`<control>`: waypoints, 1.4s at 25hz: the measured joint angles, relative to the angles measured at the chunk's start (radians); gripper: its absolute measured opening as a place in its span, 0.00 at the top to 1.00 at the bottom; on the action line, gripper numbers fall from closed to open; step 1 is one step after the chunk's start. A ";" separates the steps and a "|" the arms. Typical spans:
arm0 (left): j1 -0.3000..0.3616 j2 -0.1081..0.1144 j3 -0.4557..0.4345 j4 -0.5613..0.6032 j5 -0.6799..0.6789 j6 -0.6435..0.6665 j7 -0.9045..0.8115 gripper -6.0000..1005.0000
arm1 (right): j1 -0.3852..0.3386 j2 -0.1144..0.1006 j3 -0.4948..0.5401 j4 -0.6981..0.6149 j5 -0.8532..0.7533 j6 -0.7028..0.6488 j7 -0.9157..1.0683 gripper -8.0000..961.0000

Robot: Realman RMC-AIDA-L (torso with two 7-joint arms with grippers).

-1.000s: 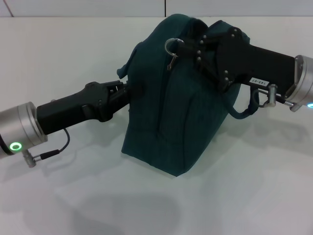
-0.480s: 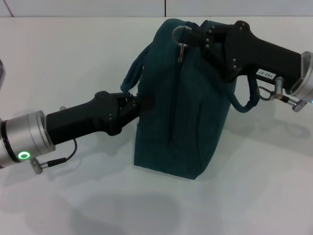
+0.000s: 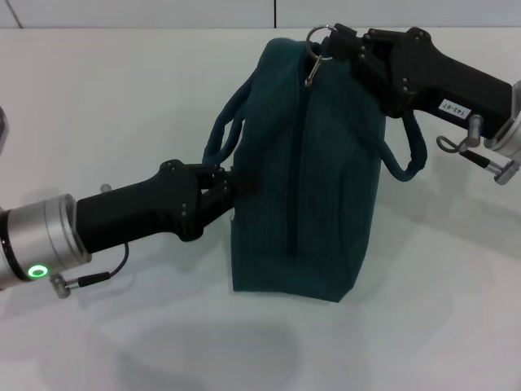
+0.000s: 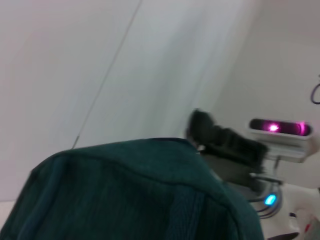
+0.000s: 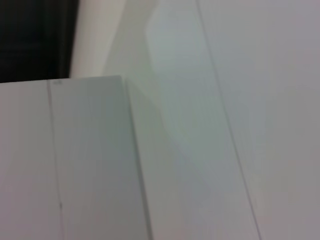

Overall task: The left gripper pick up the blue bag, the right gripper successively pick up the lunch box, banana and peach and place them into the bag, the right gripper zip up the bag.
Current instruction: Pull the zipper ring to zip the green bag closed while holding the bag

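A plain white table fills the head view, a pale wall behind it. The left gripper is nearest, its fingers pinched on the side of the blue bag, which stands upright on the table with its zipper nearly closed. Beyond, at the bag's far top end, the right gripper pinches the zipper's ring pull, one handle hanging beneath it.

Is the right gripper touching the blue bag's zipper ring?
Touching: the head view shows the right gripper pinching the metal ring atop the blue bag.
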 joint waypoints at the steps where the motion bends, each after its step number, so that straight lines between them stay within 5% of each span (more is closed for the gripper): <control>1: 0.001 0.000 0.000 -0.004 -0.001 0.010 0.019 0.91 | 0.000 0.000 0.000 0.001 0.002 0.010 0.007 0.94; 17: 0.007 0.001 0.021 -0.027 0.006 0.041 0.069 0.87 | 0.008 0.002 0.001 0.024 0.050 0.048 0.032 0.94; 35: 0.045 0.003 0.015 -0.033 -0.003 0.042 0.071 0.83 | 0.010 0.006 0.001 0.024 0.052 0.297 0.041 0.93</control>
